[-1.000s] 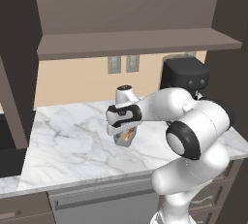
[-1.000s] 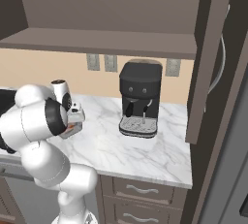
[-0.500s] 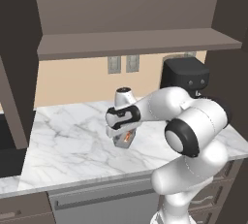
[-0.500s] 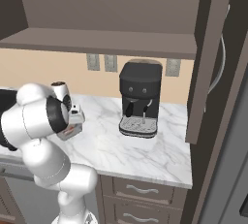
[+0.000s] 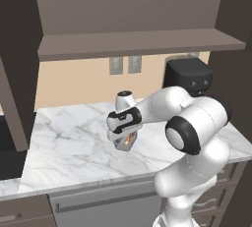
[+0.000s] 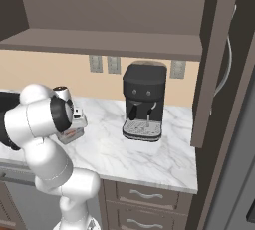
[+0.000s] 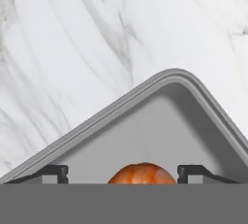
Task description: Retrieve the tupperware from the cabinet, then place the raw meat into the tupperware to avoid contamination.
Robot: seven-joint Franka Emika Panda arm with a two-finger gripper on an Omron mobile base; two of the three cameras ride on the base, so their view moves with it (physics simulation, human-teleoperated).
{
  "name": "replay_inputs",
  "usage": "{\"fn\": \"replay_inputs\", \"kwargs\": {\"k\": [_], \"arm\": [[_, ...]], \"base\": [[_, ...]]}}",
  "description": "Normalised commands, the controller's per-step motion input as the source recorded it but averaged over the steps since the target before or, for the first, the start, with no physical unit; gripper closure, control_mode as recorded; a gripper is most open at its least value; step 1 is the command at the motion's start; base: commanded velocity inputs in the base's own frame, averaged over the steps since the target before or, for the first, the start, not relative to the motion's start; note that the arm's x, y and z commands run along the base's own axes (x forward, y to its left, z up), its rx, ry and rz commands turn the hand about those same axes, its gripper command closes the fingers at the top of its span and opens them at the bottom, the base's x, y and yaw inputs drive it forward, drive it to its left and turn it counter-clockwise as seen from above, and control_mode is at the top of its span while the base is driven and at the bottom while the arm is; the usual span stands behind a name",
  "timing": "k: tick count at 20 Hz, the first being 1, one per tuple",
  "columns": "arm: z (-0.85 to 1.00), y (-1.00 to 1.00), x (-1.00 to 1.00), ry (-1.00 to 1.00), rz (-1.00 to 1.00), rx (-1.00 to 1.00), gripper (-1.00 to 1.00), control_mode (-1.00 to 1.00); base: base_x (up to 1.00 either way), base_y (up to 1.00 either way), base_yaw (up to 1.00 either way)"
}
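Observation:
The grey tupperware (image 7: pixel 160 121) sits on the white marble counter (image 5: pixel 69 142), one rounded corner pointing away in the hand view. The orange raw meat (image 7: pixel 143 173) lies inside it, between my fingertips (image 7: pixel 58 172). My gripper (image 7: pixel 127 172) is open: the jaws stand wider than the meat, with a gap on its left side. From the base views, the gripper (image 5: pixel 125 133) points down right over the tupperware (image 5: pixel 122 144), where the raw meat (image 5: pixel 129 139) shows as an orange spot. The brown cabinet (image 5: pixel 138 44) stands open above the counter, its inner shelf bare.
A black coffee machine (image 6: pixel 144 99) stands at the back of the counter, to the right of the tupperware (image 6: pixel 69 134). An open cabinet door (image 6: pixel 214 59) hangs at the right and another (image 5: pixel 17 73) at the left. Drawers (image 6: pixel 144 194) lie under the counter.
The hand has barely shifted above the tupperware. The tupperware has also moved slightly towards the front of the counter.

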Motion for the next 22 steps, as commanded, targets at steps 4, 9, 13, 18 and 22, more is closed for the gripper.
{"fn": "replay_inputs", "kwargs": {"k": [4,9,13,18,22], "arm": [[-0.10,0.00,0.01,0.00,0.06,0.00,-1.00,-1.00],[-0.05,0.00,0.00,0.00,0.11,0.00,-1.00,-1.00],[0.00,0.00,0.00,0.00,0.10,0.00,-1.00,-1.00],[-0.02,0.00,0.00,0.00,0.08,0.00,-1.00,-1.00],[-0.06,0.04,0.00,0.00,0.03,0.00,1.00,-1.00]], "base": [[0.00,0.00,0.00],[0.00,0.00,0.00],[0.00,0.00,0.00],[0.00,0.00,0.00],[0.00,0.00,0.00]]}}
